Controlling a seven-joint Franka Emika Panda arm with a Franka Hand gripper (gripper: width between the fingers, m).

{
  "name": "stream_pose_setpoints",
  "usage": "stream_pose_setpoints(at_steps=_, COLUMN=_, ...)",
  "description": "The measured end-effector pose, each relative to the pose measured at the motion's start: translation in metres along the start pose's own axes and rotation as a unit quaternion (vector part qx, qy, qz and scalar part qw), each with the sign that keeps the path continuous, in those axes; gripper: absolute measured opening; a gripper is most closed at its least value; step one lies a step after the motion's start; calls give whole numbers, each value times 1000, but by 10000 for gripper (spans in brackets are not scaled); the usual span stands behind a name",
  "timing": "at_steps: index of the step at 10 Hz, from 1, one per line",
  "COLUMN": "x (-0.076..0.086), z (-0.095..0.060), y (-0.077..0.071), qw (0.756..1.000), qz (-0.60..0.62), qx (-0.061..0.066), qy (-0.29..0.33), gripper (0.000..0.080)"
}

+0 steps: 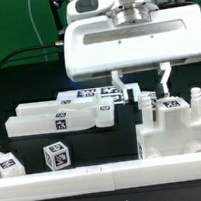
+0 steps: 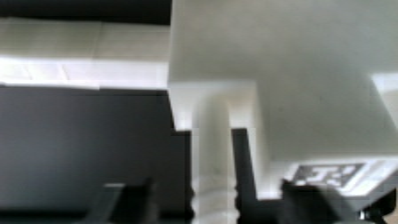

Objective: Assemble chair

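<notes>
Pincer: hangs in the upper right centre of the exterior view (image 1: 140, 86) under a broad white housing (image 1: 132, 40); its fingers (image 1: 116, 84) are nearly closed, with a pale upright post between them.
Pincer, wrist view: two dark fingertips with a pale upright column (image 2: 210, 150) between them; the picture is blurred, so whether either tip touches the column cannot be told.
Chair: unassembled (image 1: 80, 116), lying as loose matte white parts across the middle and lower frame of the exterior view, all below the pincer.
Long slab: lies flat at centre left (image 1: 40, 121), with square black-and-white tags on its face.
Chunky block: stands at lower right (image 1: 173, 139), with short upright posts along its top edge.
Tagged piece: sits just behind the chunky block at right centre (image 1: 171, 107), below the pincer's finger on the frame's right; contact between the two cannot be told.
Small cubes: one at lower left centre (image 1: 56, 155), another at the far lower left edge (image 1: 4, 166), apart from each other, each with a tag.
Counter: dark surface (image 1: 108, 146) carrying all the parts.
White rail: runs along the bottom of the frame (image 1: 96, 175), in front of the cubes and the block.
</notes>
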State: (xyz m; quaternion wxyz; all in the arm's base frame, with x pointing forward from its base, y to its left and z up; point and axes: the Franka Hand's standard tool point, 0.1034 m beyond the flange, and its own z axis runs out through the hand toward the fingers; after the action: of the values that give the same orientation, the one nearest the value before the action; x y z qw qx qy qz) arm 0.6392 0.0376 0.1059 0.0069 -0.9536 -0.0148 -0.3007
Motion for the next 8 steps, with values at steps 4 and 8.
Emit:
stream_pose_setpoints(at_steps=4, x=39, z=6, y=1, qw=994, qz=65, qx=32, qy=-88, gripper=636)
stream_pose_setpoints(at_steps=8, x=44, z=10, y=-10, qw=970, qz=77, qx=64, qy=-223, gripper=649)
